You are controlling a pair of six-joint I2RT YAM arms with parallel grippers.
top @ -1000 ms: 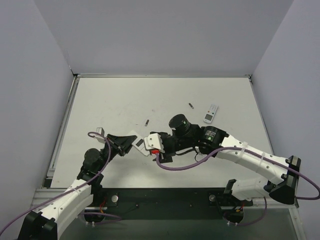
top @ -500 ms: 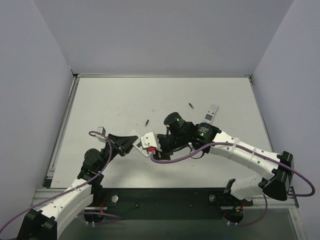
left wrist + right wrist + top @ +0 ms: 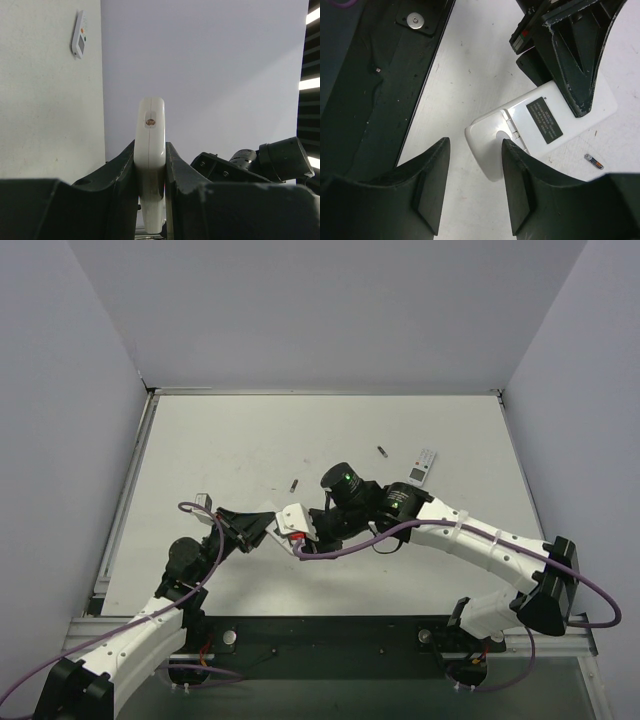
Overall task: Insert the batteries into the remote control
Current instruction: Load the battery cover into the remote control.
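The remote control (image 3: 284,520) is held off the table by my left gripper (image 3: 266,524), which is shut on its two flat faces. In the left wrist view the remote control (image 3: 151,125) stands edge-on between the black fingers (image 3: 120,170) of that gripper (image 3: 151,150). Its white back (image 3: 545,120), with a black label and the battery cover (image 3: 487,142), faces the right wrist camera. My right gripper (image 3: 472,185) is open around the cover end, its fingers (image 3: 430,180) apart, at the remote's right end (image 3: 300,530). The batteries are on the table.
A white-faced remote (image 3: 422,467) lies at the back right, also showing as the white-faced remote (image 3: 80,34). Two tiny dark batteries rest on the table, one (image 3: 294,484) behind the grippers, one (image 3: 382,451) farther back. The near dark battery (image 3: 594,161) lies beside the held remote.
My right arm has swung left toward the held remote and its jaws have narrowed. The left gripper and the remote have barely moved.
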